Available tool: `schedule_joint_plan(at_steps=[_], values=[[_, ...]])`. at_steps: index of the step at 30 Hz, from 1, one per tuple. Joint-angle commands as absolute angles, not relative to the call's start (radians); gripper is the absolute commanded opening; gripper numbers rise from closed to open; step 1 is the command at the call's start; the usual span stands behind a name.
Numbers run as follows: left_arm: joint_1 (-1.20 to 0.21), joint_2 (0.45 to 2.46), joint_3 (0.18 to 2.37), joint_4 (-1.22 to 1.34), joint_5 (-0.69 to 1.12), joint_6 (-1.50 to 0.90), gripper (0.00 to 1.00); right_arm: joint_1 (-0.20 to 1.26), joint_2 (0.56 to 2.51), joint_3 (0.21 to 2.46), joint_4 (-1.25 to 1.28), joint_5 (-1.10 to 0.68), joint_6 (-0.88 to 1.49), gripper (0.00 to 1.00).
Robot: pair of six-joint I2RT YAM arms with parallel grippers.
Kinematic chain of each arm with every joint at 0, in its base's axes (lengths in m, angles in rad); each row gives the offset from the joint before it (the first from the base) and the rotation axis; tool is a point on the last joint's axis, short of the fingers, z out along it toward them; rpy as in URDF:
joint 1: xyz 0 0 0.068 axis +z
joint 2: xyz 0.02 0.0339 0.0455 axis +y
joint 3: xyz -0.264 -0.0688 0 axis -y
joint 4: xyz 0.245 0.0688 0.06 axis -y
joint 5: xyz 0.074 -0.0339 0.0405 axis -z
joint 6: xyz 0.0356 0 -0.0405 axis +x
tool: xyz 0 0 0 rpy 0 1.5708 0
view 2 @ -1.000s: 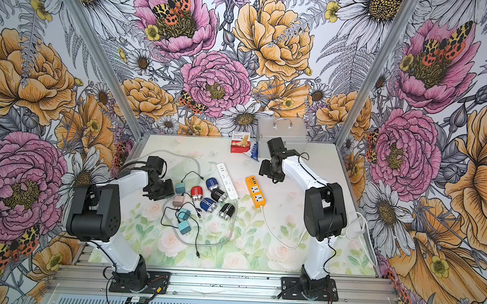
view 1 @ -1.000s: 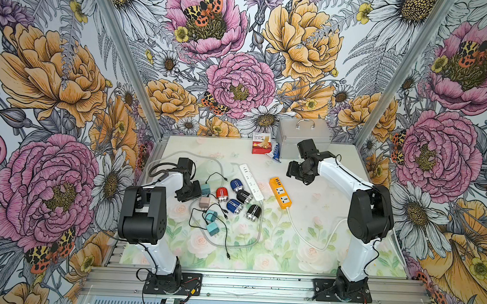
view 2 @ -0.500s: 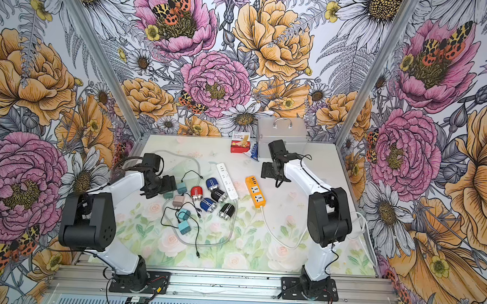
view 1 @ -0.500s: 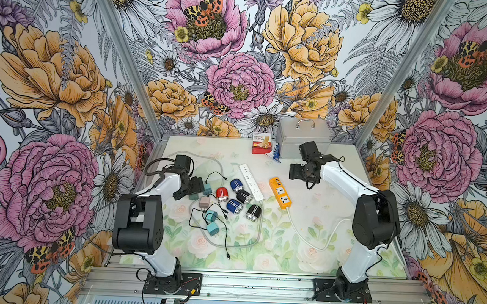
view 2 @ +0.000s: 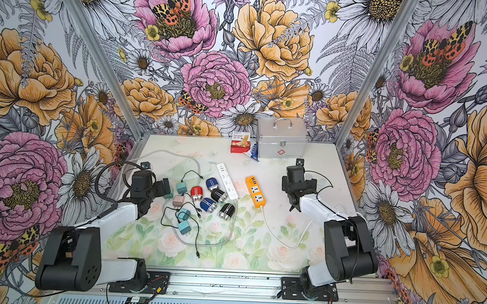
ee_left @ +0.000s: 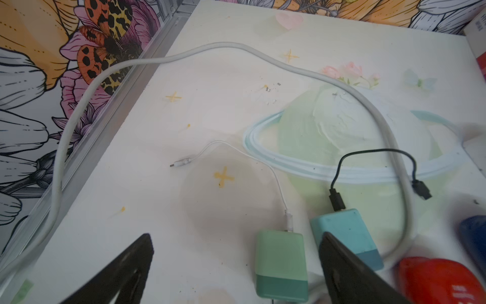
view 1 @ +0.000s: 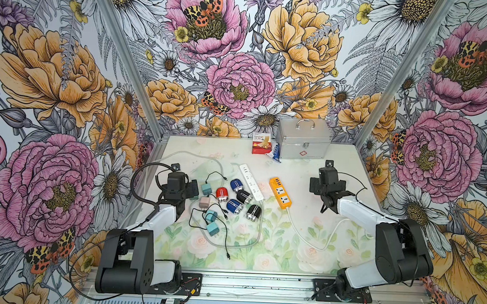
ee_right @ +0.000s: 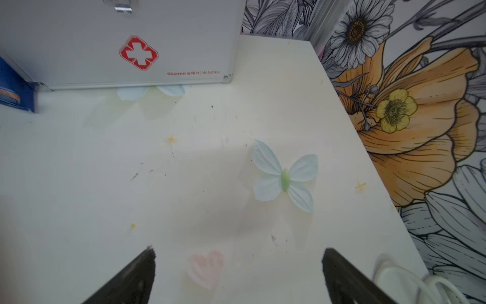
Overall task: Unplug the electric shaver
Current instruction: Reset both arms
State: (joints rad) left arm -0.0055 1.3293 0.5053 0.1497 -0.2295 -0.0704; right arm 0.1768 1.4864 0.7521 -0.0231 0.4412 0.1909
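both tools released, jaws wide. green charger (ee_left: 280, 263) lies between the left tool (ee_left: 236, 252) fingers, its white plug (ee_left: 181, 163) free ahead; red electric shaver (ee_left: 436, 281) just right; counter (ee_left: 136, 105) edge close left. right tool (ee_right: 238, 260) over open counter, first-aid box (ee_right: 118, 39) ahead, edge near right.

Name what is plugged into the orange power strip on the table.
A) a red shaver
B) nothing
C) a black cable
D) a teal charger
B: both sockets on the orange power strip show bare in both top views.
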Motion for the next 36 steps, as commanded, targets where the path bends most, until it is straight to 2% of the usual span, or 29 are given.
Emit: schedule_joint_plan(at_steps=[1, 3, 5, 8, 10, 14, 20, 22, 23, 36], values=[[-0.001, 1.361, 0.475, 0.503, -0.224, -0.004, 0.99, 0.149, 1.433, 0.712, 0.257, 0.415, 0.169, 1.00], [-0.001, 1.372, 0.412, 0.708, -0.216, -0.007, 0.99, 0.150, 1.389, 0.590, 0.504, 0.339, 0.076, 1.00], [0.011, 1.432, 0.369, 0.833, -0.139, -0.015, 0.99, 0.149, 1.394, 0.558, 0.614, 0.329, -0.002, 1.00], [-0.013, 1.552, 0.317, 1.068, -0.097, 0.035, 0.99, 0.141, 1.399, 0.626, 0.412, 0.306, -0.011, 1.00], [-0.010, 1.528, 0.342, 0.971, -0.106, 0.032, 0.98, 0.141, 1.381, 0.585, 0.386, 0.276, -0.003, 1.00], [0.002, 1.534, 0.384, 0.896, -0.136, -0.001, 0.99, 0.136, 1.447, 0.410, 0.760, 0.287, -0.046, 1.00], [-0.007, 1.540, 0.379, 0.918, -0.164, 0.000, 0.99, 0.062, 1.473, 0.424, 0.754, 0.223, 0.026, 1.00], [-0.014, 1.539, 0.380, 0.918, -0.170, 0.003, 0.99, -0.019, 1.538, 0.411, 0.830, 0.049, 0.063, 1.00], [-0.011, 1.540, 0.381, 0.917, -0.169, 0.004, 0.99, -0.027, 1.536, 0.406, 0.835, 0.039, 0.070, 1.00], [-0.009, 1.539, 0.382, 0.915, -0.158, 0.002, 0.99, -0.005, 1.529, 0.393, 0.849, 0.087, 0.061, 1.00]])
